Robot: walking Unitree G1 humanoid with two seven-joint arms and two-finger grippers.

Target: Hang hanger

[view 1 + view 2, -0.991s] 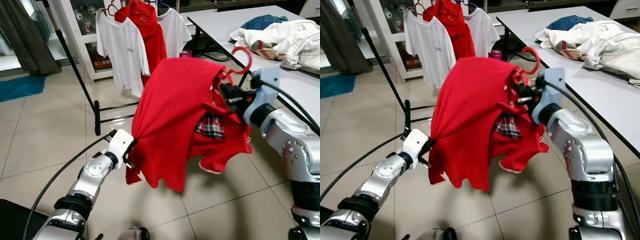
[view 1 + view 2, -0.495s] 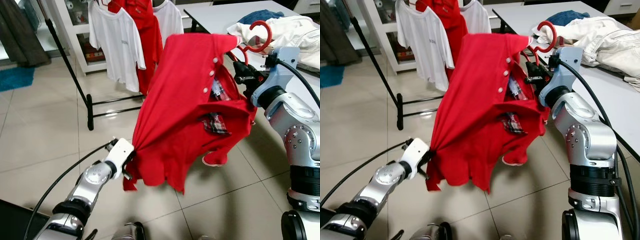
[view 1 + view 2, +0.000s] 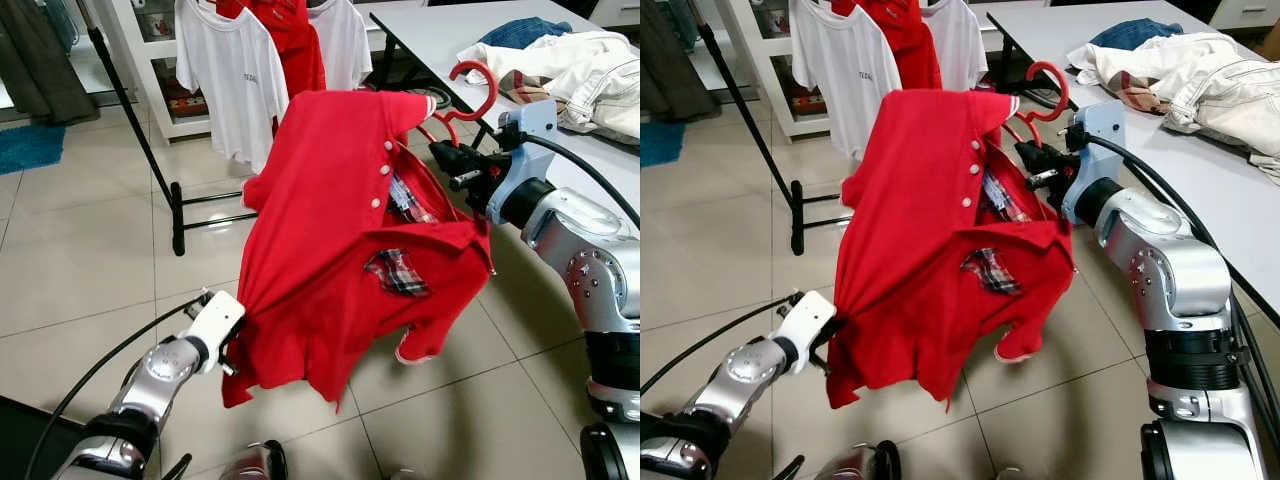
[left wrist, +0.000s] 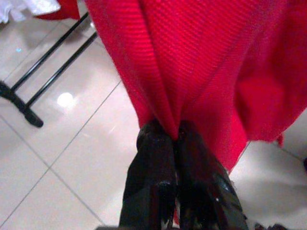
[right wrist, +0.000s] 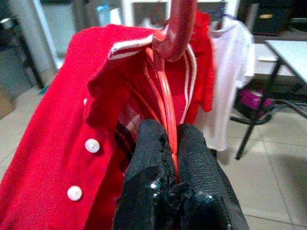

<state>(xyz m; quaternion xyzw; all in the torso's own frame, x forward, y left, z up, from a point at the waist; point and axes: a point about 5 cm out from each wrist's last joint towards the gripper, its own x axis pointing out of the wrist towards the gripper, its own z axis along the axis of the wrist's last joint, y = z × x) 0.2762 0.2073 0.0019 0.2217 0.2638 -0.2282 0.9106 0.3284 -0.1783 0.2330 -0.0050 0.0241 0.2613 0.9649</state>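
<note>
A red polo shirt (image 3: 340, 240) with a plaid inner lining hangs on a red hanger (image 3: 478, 88), held in the air over the tiled floor. My right gripper (image 3: 447, 160) is shut on the red hanger's thin wire below the hook (image 5: 178, 28). My left gripper (image 3: 232, 345) is shut on the red shirt's lower hem, with the cloth (image 4: 192, 72) bunched between its fingers (image 4: 153, 163). The clothes rack (image 3: 130, 100) stands behind, at the back left, carrying white and red shirts (image 3: 240, 70).
A white table (image 3: 590, 160) on the right holds a pile of clothes (image 3: 560, 70). The rack's black base bars (image 3: 215, 205) lie on the floor. A white cabinet (image 3: 155, 60) stands behind the rack. A blue mat (image 3: 35, 150) lies at far left.
The camera view shifted. My right gripper has moved the hanger slightly left, and the shirt now hangs fuller and more spread. The left gripper keeps its hold on the hem.
</note>
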